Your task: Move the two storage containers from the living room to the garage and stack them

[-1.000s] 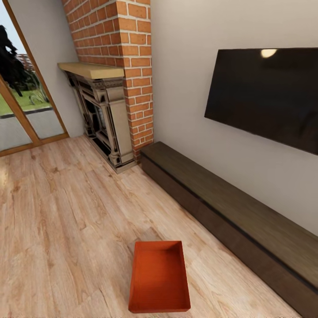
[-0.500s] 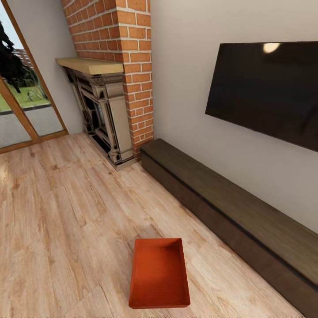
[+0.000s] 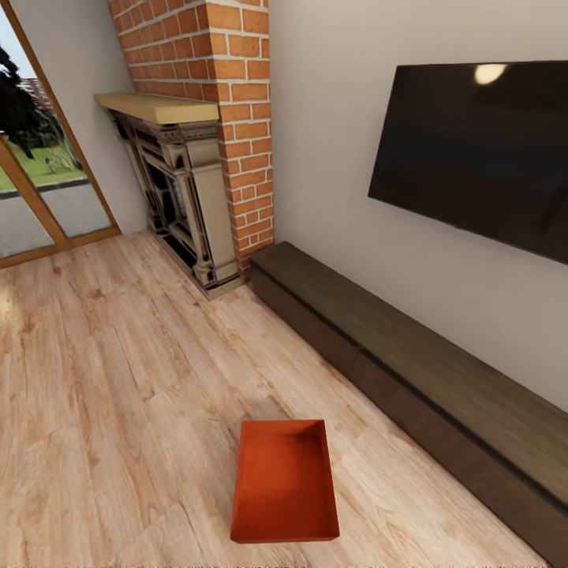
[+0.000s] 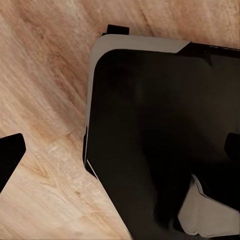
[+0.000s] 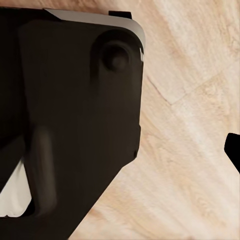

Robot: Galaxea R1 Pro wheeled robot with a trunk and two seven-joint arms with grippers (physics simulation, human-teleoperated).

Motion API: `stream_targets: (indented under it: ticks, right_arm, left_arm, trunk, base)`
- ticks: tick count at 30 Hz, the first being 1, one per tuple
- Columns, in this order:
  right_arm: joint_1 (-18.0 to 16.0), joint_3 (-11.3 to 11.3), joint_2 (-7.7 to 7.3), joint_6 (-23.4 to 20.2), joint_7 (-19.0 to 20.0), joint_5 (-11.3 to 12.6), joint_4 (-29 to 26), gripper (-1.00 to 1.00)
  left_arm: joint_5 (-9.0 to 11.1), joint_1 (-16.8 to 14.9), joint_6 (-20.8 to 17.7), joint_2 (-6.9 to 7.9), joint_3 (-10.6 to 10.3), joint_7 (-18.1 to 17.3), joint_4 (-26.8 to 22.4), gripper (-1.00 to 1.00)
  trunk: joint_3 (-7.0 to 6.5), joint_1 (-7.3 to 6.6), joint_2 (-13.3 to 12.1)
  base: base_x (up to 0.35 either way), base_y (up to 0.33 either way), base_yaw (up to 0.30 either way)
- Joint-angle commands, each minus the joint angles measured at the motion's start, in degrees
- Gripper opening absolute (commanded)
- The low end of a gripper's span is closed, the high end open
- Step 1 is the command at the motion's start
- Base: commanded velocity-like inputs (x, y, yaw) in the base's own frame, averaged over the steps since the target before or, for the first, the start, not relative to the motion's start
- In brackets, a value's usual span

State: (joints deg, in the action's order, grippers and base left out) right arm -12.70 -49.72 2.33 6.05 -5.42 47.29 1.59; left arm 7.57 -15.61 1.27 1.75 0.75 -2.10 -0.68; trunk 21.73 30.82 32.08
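Storage container, 1 orange-red bin, sits empty on the living room's wood plank floor near the low dark TV bench, ungrasped. By my reading, nothing is moved yet: both carries and the garage stacking remain. The fingers of both end effectors are apart.

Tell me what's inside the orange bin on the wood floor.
The storage container looks empty: its bare orange bottom shows. The strip just behind its near wall is hidden from the head view.
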Motion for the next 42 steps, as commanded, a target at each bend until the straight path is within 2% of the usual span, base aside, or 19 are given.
stream_targets:
  ticks: [1, 42]
  right_arm:
    - [0.0, -0.4, 0.05, 0.3, 0.0, 0.4, 0.2, 1.0]
    - [0.0, -0.6, -0.32, 0.4, -0.1, -0.2, 0.2, 1.0]
  left_arm:
    - [0.5, 0.0, 0.1, 0.01, 0.0, -0.2, 0.1, 1.0]
    - [0.5, 0.0, 0.1, 0.01, 0.0, -0.2, 0.1, 1.0]
  trunk:
    - [0.16, 0.01, 0.1]
    - [3.9, 0.01, 0.1]
  base:
    - [0.0, 0.0, 0.0]
    - [0.0, 0.0, 0.0]
